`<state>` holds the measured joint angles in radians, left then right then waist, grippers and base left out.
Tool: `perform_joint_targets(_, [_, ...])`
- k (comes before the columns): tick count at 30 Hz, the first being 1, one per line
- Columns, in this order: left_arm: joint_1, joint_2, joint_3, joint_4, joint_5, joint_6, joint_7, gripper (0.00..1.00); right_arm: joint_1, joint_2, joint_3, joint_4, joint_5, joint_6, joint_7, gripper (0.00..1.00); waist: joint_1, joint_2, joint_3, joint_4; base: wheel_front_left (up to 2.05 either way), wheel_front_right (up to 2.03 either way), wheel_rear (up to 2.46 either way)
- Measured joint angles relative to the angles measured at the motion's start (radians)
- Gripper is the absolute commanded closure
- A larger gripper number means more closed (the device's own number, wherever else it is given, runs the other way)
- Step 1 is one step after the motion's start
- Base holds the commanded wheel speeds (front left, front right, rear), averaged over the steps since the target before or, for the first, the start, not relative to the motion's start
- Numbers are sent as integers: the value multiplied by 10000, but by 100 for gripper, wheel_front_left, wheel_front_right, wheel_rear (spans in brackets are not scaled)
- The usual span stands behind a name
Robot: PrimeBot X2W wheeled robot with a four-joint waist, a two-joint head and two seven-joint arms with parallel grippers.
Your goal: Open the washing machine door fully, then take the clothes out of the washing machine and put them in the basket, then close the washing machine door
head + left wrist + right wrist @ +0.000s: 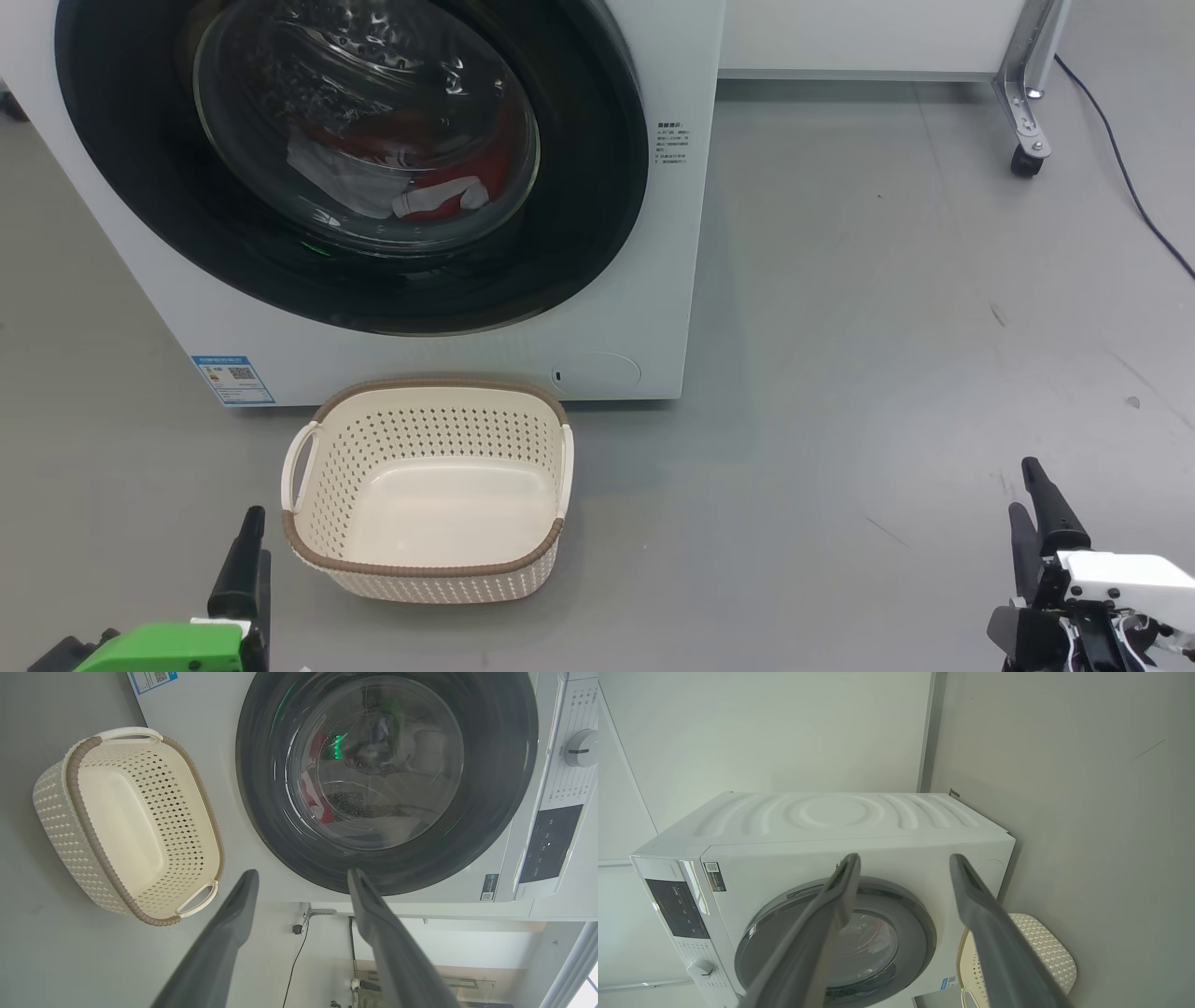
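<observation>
Red clothes [490, 173] sit behind the shut door [373, 93], ahead of the left gripper [301, 872], wide and empty; the basket [439, 383] waits just beside it to catch them. Right gripper [903, 858], likewise wide, holds nothing.

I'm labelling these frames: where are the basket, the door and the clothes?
basket [429, 434], head view, on its perforated far wall.
door [593, 187], head view, on the black rim's right side.
clothes [439, 200], head view, on a white piece inside.
</observation>
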<state>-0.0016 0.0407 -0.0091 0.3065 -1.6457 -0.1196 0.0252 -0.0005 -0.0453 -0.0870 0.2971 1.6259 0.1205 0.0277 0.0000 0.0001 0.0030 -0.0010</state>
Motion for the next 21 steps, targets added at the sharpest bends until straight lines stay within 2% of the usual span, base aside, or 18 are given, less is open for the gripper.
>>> perform_joint_targets(14, [-18,0,-134,-403,167,0,-405,0,-5,-35,-65,-495,-560,2,-437,0,0,0,-30,43,0,0,0])
perform_joint_targets(21, [-43,2,-234,-719,750,0,-629,0,-19,-211,-56,-940,-1185,2,-660,0,0,0,-44,80,0,0,0])
